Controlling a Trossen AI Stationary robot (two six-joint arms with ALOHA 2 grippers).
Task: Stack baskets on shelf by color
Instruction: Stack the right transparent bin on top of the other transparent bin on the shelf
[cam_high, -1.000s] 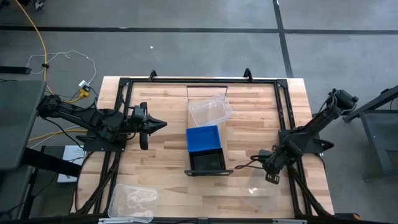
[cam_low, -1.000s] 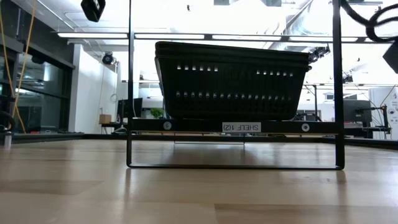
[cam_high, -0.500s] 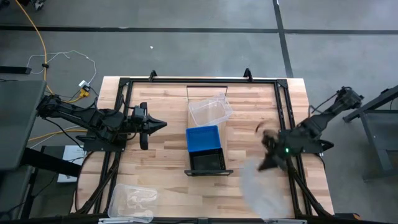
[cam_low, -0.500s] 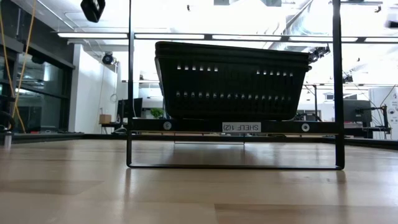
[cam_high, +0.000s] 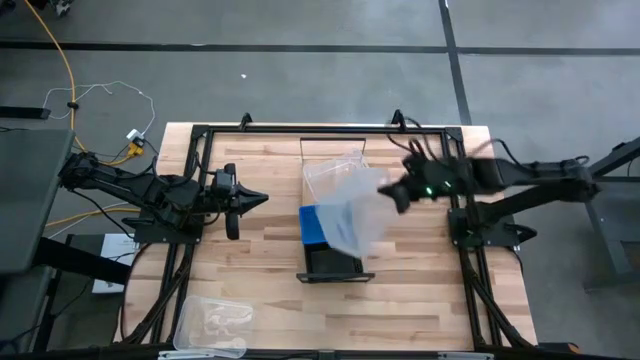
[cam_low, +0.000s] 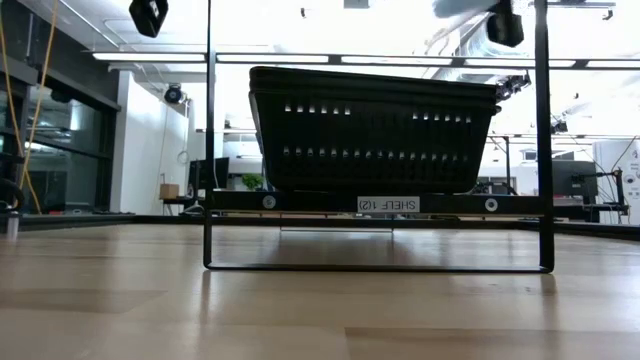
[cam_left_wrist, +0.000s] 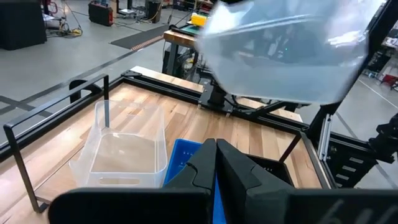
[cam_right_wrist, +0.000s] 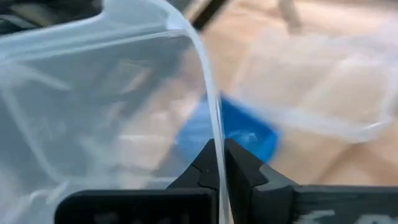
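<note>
The shelf (cam_high: 303, 150) runs from far to near at the table's middle. On it stand a clear basket (cam_high: 335, 175) at the far end, a blue basket (cam_high: 318, 225) in the middle and a black basket (cam_high: 335, 262) at the near end. My right gripper (cam_high: 395, 193) is shut on a second clear basket (cam_high: 355, 215), held in the air above the blue one; the left wrist view shows it too (cam_left_wrist: 286, 56). Left of the shelf, my left gripper (cam_high: 262, 199) hovers shut with nothing in it. A third clear basket (cam_high: 212, 325) lies on the table's near left corner. My right gripper pinches the clear basket's rim (cam_right_wrist: 213, 118) between its two fingers, with the wall running down into the gap between them. The fingers come from the table's right, slanting down. The basket is lifted clear and hangs tilted, reaching out beyond the fingers over the shelf.
A dark frame (cam_high: 200, 135) runs around the tabletop's edges. In the low view the black basket (cam_low: 375, 130) fills the shelf's near end above the label (cam_low: 388, 204). Bare wood (cam_high: 260, 280) lies on both sides of the shelf.
My right gripper has risen from the table's near right and swung toward the far edge and the shelf, turning as it went. The clear basket came up off the table with it and now hangs over the blue basket.
</note>
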